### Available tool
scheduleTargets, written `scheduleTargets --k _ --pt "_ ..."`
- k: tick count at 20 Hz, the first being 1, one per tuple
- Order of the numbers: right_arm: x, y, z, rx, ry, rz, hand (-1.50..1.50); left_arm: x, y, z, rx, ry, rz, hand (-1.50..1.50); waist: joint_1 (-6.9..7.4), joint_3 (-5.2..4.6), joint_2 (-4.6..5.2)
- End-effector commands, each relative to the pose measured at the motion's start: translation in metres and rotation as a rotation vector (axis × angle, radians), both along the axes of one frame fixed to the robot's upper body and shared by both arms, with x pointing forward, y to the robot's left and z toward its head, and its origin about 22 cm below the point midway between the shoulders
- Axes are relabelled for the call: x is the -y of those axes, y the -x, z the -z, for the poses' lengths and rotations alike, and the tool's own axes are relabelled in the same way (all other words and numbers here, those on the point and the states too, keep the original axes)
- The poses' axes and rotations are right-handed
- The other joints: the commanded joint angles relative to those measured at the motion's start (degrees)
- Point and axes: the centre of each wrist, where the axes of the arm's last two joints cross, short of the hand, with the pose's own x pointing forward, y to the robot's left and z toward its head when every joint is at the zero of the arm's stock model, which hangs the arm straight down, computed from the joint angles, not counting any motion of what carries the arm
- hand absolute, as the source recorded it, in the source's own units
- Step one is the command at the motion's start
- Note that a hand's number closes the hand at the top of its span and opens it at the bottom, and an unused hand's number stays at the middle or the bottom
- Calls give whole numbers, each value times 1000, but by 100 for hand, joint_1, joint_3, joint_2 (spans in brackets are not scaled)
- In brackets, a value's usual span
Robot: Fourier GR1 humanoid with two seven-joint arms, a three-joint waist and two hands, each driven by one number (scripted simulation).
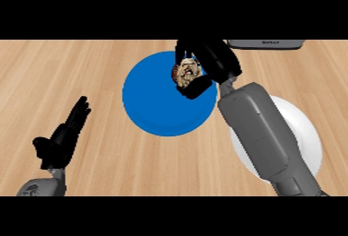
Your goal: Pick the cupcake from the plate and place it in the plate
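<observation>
I see pale wood-grain desk (88, 60) from steeply above, blue plate (159, 113) at centre. My right hand (216, 62) over blue plate's upper right part, fingers (197, 86) curled round cupcake (185, 73). White plate (307, 138) just right of blue plate, partly under right forearm. Left hand (66, 131) left of blue plate, fingers straight, holding nothing. Grey object (266, 44) beyond blue plate, upper right.
</observation>
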Motion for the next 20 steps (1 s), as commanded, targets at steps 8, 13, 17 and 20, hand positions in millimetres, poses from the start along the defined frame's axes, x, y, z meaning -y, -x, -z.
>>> scheduleTargets --k 8,13,17,20 --pt "-45 -23 34 -124 -140 205 -150 -9 -17 -13 -7 -4 36 0 186 0 48" --pt "-51 -17 50 -235 -192 206 -150 7 2 16 3 -10 11 0 106 0 19" --pt "-41 -25 38 -206 -413 226 -150 -14 0 -12 4 -24 11 0 135 6 12" --pt "-22 -22 51 -190 -579 235 -150 -32 -2 -8 1 -11 1 0 15 5 10"
